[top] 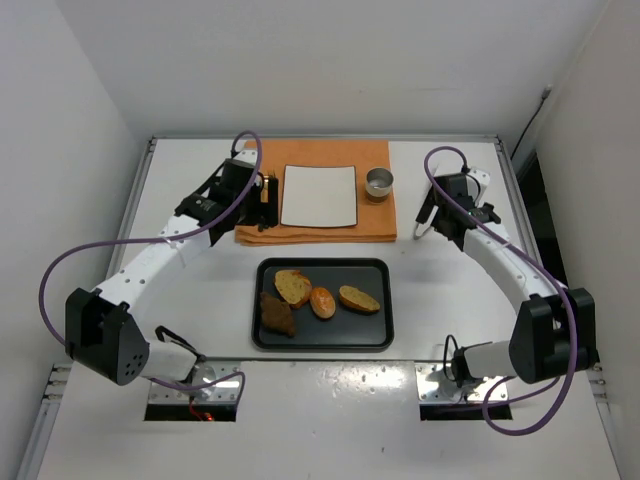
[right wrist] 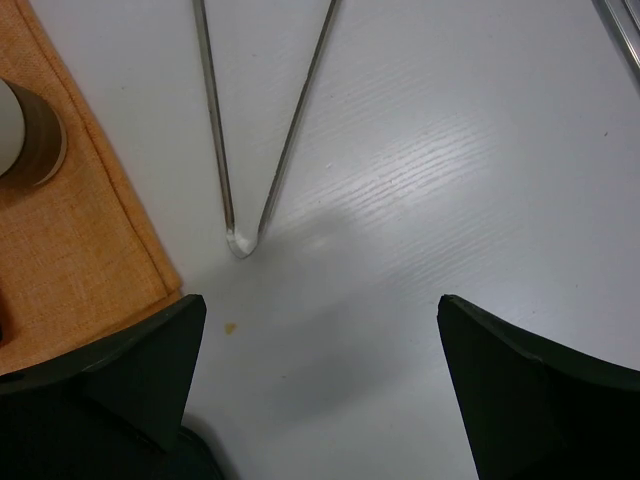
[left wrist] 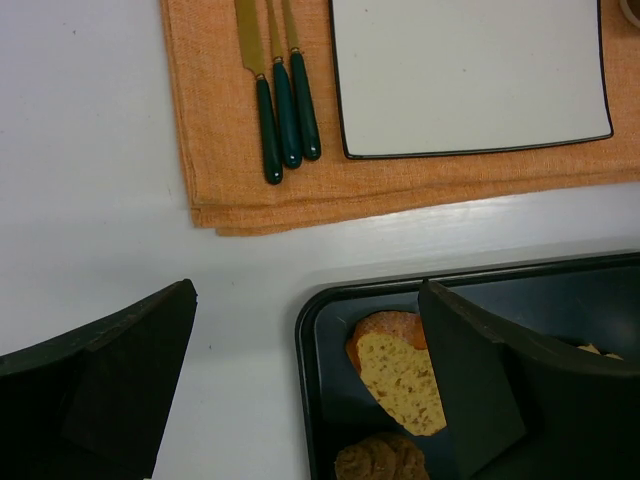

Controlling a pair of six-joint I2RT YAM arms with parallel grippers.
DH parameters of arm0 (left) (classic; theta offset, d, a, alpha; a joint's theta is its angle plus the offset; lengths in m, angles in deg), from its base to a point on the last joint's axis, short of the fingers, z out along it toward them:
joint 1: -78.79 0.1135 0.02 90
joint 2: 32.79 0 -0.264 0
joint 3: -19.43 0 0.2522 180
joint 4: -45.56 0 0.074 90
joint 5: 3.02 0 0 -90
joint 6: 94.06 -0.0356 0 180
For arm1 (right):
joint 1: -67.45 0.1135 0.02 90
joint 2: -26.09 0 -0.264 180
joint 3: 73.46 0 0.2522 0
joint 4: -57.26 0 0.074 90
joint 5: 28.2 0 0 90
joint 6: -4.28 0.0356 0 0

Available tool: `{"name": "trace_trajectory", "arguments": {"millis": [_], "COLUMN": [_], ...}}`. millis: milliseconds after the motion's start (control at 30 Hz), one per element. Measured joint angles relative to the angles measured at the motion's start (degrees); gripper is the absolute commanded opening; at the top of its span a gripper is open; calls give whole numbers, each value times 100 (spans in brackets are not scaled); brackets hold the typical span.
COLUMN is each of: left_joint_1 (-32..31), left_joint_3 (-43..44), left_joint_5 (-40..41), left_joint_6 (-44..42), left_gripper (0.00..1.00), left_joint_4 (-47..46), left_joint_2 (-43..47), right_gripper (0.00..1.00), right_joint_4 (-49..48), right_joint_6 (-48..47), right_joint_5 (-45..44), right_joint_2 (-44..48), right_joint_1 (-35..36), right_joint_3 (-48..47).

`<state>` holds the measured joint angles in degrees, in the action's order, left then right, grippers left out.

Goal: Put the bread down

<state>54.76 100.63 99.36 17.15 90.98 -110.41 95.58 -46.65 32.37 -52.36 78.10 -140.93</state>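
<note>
Three pieces of bread lie on a black tray (top: 320, 343): a round toasted slice (top: 292, 286), a glossy bun (top: 322, 302) and an oval slice (top: 359, 299). The left wrist view also catches the round slice (left wrist: 400, 375), partly hidden behind the right finger. My left gripper (top: 258, 200) hovers over the left edge of the orange placemat, behind the tray, and is open (left wrist: 308, 295) with nothing between its fingers. Right of the placemat, my right gripper (top: 438, 220) stands open (right wrist: 322, 305) and empty over bare table.
A darker lumpy piece (top: 277, 314) shares the tray. Behind it an orange placemat (top: 315, 232) carries a white square plate (top: 320, 195), green-handled cutlery (left wrist: 285, 110) and a small metal cup (top: 379, 183). Thin metal tongs (right wrist: 238, 235) lie just ahead of the right gripper.
</note>
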Motion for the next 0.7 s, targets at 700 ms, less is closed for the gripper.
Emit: {"name": "trace_trajectory", "arguments": {"millis": [700], "left_joint_1": [0], "left_joint_3": [0], "left_joint_5": [9], "left_joint_6": [61], "left_gripper": [99], "left_joint_4": [-2], "left_joint_2": [0], "right_gripper": [100], "right_joint_4": [48], "right_joint_6": [299], "right_joint_5": [299], "right_joint_2": [-125], "right_joint_1": [0], "right_joint_3": [37]}}
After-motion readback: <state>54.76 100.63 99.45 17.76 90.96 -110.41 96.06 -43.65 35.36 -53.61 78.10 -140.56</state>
